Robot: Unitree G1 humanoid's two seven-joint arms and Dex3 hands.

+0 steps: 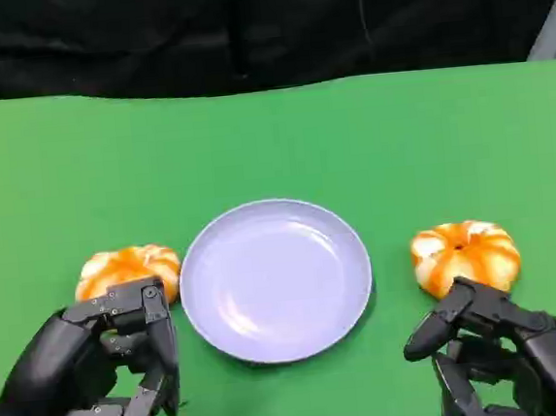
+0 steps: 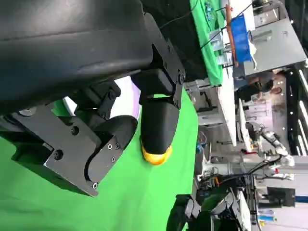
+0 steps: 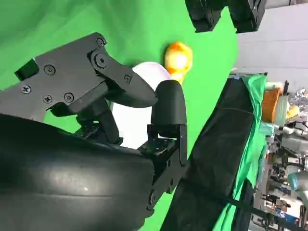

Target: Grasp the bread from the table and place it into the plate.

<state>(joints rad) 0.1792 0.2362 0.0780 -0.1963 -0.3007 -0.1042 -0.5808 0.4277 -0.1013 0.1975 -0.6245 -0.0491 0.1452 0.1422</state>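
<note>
A pale lavender plate sits bare at the centre of the green bench, flanked by two orange-and-white bread rolls. One bread roll lies on the cloth at the plate's 9 o'clock, just beside its rim; the other bread roll lies at 3 o'clock, a little apart from the plate. The left hand hovers at the plate's 8 o'clock, released, its fingers curved but apart and holding nothing, the uppermost fingers just short of the near roll. The right hand hangs at 4 o'clock, likewise released and holding nothing, its fingers close below the far roll. A black curtain hangs beyond the bench at 12 o'clock
</note>
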